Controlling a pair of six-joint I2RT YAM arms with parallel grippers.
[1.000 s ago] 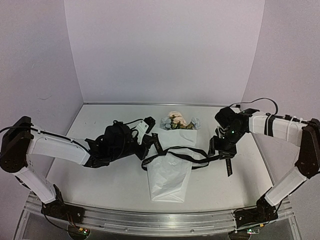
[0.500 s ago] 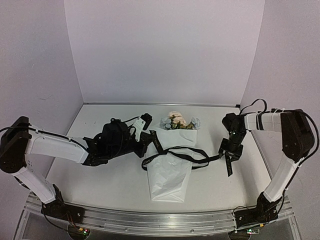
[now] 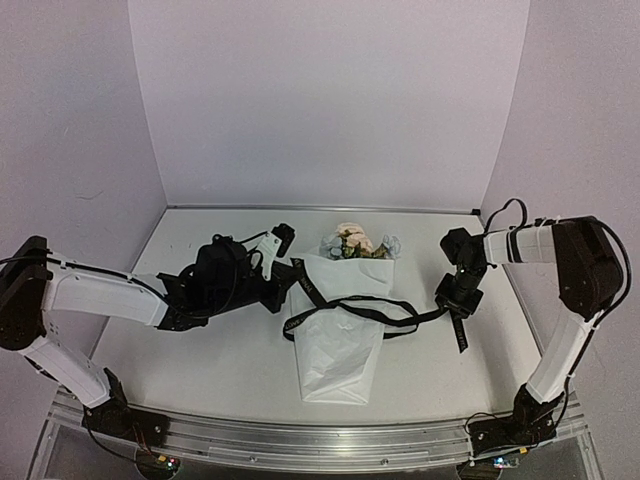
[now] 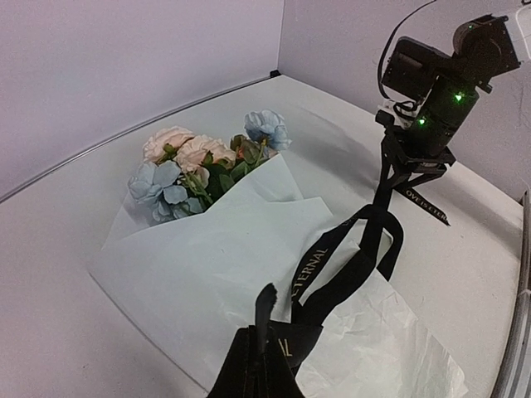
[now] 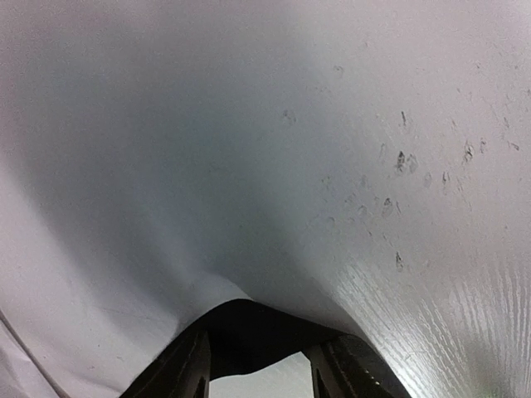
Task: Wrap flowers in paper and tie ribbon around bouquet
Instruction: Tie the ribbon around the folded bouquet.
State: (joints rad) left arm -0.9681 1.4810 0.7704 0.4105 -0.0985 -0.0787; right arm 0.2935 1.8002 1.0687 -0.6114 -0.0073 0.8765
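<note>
Across bouquet (image 4: 236, 249), blk ribbon (image 4: 311, 269), "ETERNAL" txt

Flowers (image 4: 203, 153): pale peach and light blue blooms, dark green leaves. Paper (image 4: 241, 249): plain white, no print. Ribbon (image 4: 314, 267): black, with pale capital lettering along its length. Table (image 3: 200, 345): white, with a faint wood-grain texture and a few small dark specks in the right wrist view. Walls (image 3: 330, 100): pale lilac, with a small scuff on the left one. Arms (image 3: 100, 295): white links, black joints; two green lights on the right one. Rail (image 3: 320, 440): silver.
</note>
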